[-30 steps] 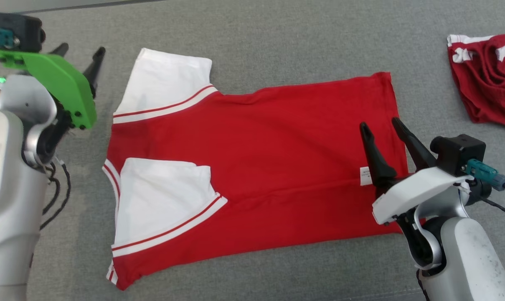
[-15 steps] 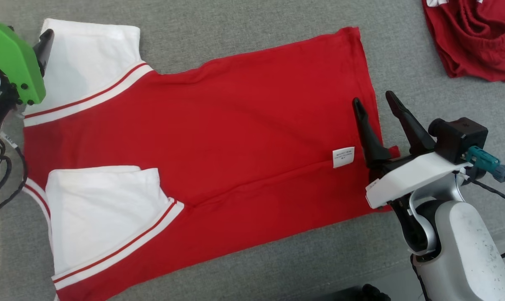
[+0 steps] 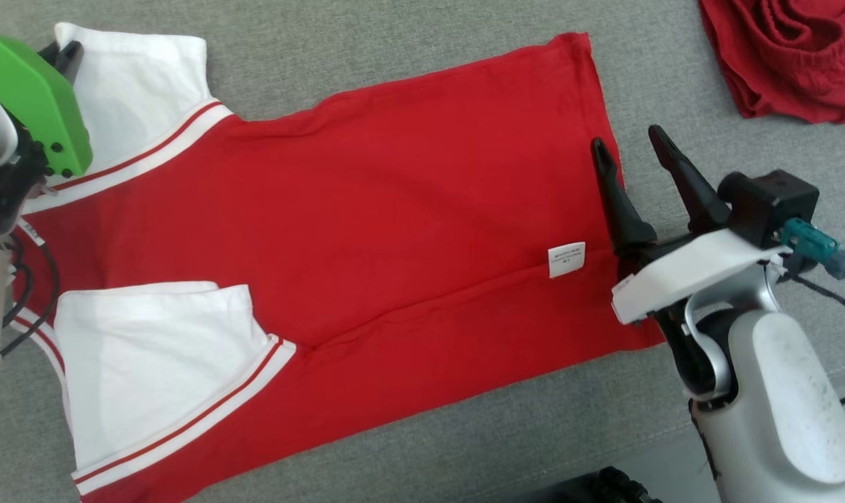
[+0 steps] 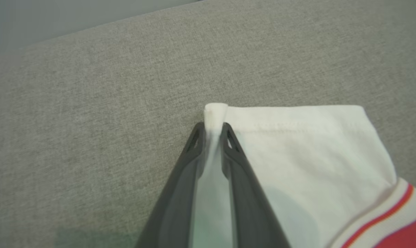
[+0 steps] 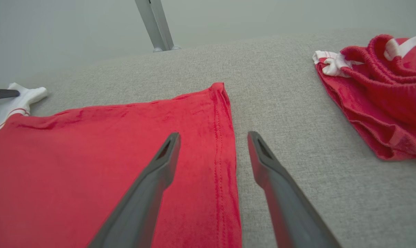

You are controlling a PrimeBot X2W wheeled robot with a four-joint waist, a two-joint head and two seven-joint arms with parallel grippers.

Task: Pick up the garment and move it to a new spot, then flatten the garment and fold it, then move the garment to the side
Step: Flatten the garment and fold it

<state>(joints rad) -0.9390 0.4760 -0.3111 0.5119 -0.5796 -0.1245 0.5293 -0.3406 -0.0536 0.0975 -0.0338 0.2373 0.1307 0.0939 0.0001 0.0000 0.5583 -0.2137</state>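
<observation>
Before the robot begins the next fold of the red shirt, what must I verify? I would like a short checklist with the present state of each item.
1. Left jaws closed on the upper white sleeve: ok.
2. Right jaws gripping the hem: not ok; they stand open, astride it.
3. Red shirt lying flat on the grey surface: ok.
4. Lower sleeve folded onto the shirt's body: ok.
5. Other red garment apart from the shirt: ok.
</observation>
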